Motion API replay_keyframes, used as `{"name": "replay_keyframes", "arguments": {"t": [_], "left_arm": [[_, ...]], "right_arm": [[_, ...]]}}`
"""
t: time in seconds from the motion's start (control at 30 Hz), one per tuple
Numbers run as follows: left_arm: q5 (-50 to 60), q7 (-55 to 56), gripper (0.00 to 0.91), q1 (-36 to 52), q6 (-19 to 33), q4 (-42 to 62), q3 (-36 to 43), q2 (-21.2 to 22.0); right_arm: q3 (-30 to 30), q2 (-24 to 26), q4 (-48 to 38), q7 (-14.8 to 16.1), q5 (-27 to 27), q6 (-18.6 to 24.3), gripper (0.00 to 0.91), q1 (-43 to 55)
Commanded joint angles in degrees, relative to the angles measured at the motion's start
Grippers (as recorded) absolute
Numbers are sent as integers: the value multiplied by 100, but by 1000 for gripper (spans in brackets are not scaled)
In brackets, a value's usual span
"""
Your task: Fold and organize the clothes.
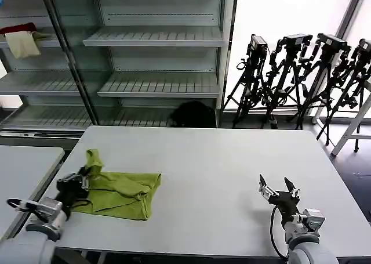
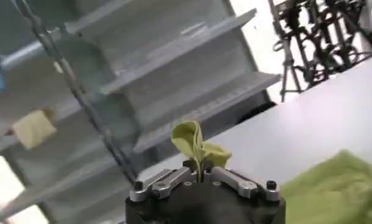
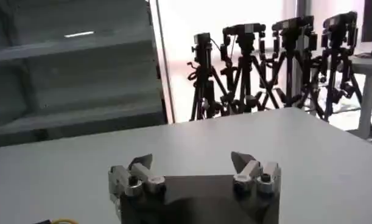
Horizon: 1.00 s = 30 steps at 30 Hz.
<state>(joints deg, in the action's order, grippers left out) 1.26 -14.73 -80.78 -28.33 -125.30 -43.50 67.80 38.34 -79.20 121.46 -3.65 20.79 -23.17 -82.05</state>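
Head view gives us a half-folded lime-green t-shirt (image 1: 122, 191) at the worktop's (image 1: 220, 171) eight o'clock, left tool (image 1: 81, 180) clenched on its raised corner; right tool (image 1: 278, 190) released at four o'clock. We judge folding unfinished.

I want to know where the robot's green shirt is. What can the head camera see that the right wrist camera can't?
Head view alone: the green t-shirt bunched on the white table, with the left gripper shut on a raised corner of it. Right wrist view alone: a close look at the right gripper, open above bare table. Both share the table, the black tripods and the shelves.
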Motion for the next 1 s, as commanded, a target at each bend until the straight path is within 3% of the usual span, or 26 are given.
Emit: {"name": "replay_keyframes", "arguments": {"t": [0.03, 0.67, 0.7, 0.73, 0.77, 1.0], "left_arm": [[-115, 427, 0, 76, -383, -35, 1480, 487], [-23, 860, 20, 147, -479, 481, 2006, 823], [-9, 895, 111, 150, -479, 503, 2022, 836], [30, 923, 776, 148, -478, 531, 2046, 853], [53, 948, 907, 153, -479, 552, 2056, 879], [33, 1075, 907, 231, -478, 585, 2232, 1072]], "right_arm": [[-10, -14, -21, 4, -22, 7, 907, -45], [-179, -79, 175, 87, -152, 53, 907, 55], [-201, -89, 186, 87, -190, 46, 907, 63], [-211, -98, 195, 90, -207, 46, 907, 64], [-249, -113, 206, 103, -206, 71, 907, 63], [-436, -193, 285, 119, -315, 98, 907, 54]]}}
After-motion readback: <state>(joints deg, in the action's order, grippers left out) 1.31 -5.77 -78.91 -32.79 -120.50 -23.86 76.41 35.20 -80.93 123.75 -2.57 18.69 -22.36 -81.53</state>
